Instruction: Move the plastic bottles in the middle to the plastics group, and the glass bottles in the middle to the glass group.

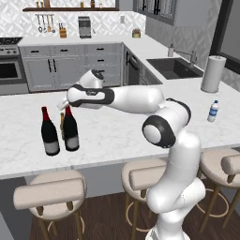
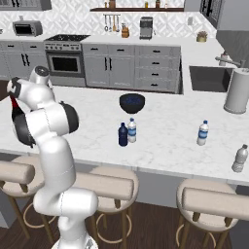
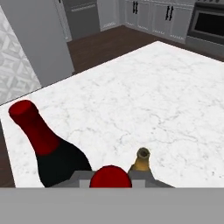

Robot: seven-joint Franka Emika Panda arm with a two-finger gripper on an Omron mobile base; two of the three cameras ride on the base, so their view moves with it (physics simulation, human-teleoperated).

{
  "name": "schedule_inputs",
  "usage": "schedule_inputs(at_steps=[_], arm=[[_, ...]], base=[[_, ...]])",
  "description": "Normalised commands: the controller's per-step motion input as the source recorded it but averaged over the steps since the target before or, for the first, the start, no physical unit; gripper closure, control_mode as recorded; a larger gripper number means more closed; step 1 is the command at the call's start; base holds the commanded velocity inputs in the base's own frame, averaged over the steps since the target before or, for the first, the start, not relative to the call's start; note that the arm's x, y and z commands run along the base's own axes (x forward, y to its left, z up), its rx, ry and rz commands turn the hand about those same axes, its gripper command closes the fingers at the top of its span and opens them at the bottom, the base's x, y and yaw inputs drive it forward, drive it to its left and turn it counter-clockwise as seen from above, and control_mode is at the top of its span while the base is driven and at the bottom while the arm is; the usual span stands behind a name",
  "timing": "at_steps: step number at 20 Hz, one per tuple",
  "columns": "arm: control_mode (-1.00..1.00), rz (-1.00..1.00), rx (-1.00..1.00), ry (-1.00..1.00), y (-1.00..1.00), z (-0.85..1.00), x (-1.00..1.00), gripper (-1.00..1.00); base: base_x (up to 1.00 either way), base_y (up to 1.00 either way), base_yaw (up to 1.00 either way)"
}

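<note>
While the tool point(image 1: 62, 106) hangs over a tall near-black glass wine bottle with red foil neck point(image 1: 71, 129), the pictures do not show whether it grips or is spread. Close alongside stand a matching wine bottle point(image 1: 49, 132) and a slim amber beer bottle point(image 3: 141, 160) on the white marble table point(image 1: 112, 133). Well off to the side stand an opaque dark blue plastic bottle point(image 2: 123, 134) and a pale translucent one point(image 2: 132, 130).

Two wine bottles point(image 1: 60, 131) side by side on the counter point(image 1: 117, 136), beer bottle point(image 1: 62, 123) just behind.
</note>
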Motion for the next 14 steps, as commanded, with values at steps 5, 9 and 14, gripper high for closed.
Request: schedule_inputs(at_steps=[5, 9, 14], arm=[[-1.0, 0.01, 0.0, 0.0, 0.13, -0.1, 0.11, 1.0], [-1.0, 0.0, 0.0, 0.0, 0.16, -0.12, 0.04, 1.0], [-1.0, 0.0, 0.0, 0.0, 0.1, -0.02, 0.0, 1.0]], base=[[0.0, 0.0, 0.0], [0.0, 0.0, 0.0], [0.0, 0.0, 0.0]])
